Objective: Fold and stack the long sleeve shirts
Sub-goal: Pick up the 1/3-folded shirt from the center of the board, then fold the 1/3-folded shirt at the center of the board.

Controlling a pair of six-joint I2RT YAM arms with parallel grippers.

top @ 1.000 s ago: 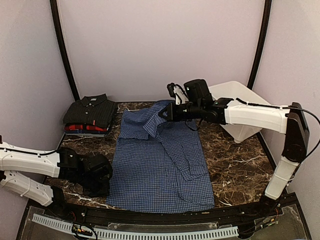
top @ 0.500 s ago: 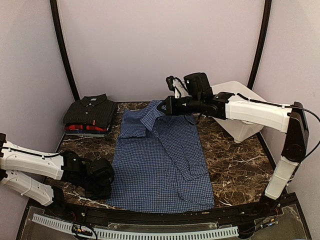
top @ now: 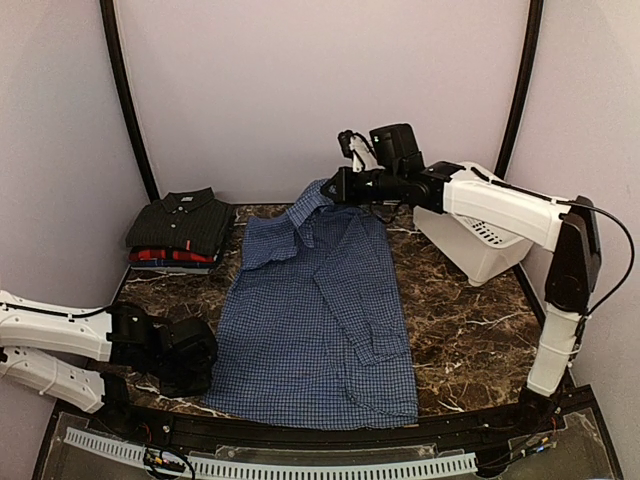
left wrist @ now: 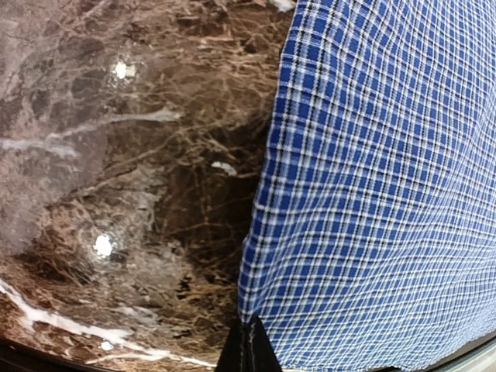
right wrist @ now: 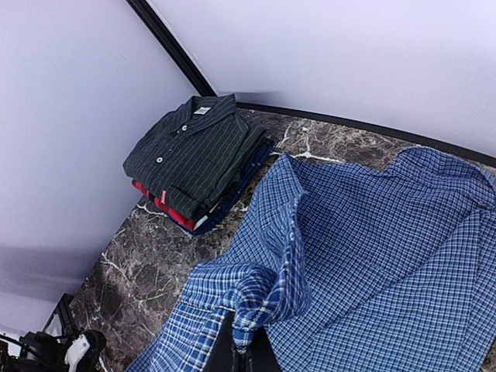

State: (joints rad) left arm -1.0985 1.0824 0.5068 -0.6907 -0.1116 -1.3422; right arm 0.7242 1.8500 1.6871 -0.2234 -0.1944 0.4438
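A blue checked shirt [top: 320, 310] lies spread on the marble table. My right gripper [top: 330, 190] is shut on its collar end and holds that end lifted at the back; in the right wrist view the gripper [right wrist: 246, 353] pinches bunched blue cloth [right wrist: 263, 298]. My left gripper [top: 205, 370] is shut on the shirt's near left hem corner, low on the table; in the left wrist view the gripper [left wrist: 248, 349] grips the hem [left wrist: 372, 194]. A folded dark striped shirt [top: 180, 222] tops a stack over a red shirt [top: 165, 256] at back left, also in the right wrist view [right wrist: 194, 155].
A white plastic basket [top: 478, 225] lies tipped at the back right under the right arm. Brown marble table [top: 470, 330] shows right of the shirt. Black frame posts [top: 125, 100] stand at both back corners. A perforated rail [top: 280, 465] runs along the near edge.
My right gripper has carried the collar end up and toward the back, stretching the shirt. My left gripper has pulled back slightly toward the near left with the hem corner.
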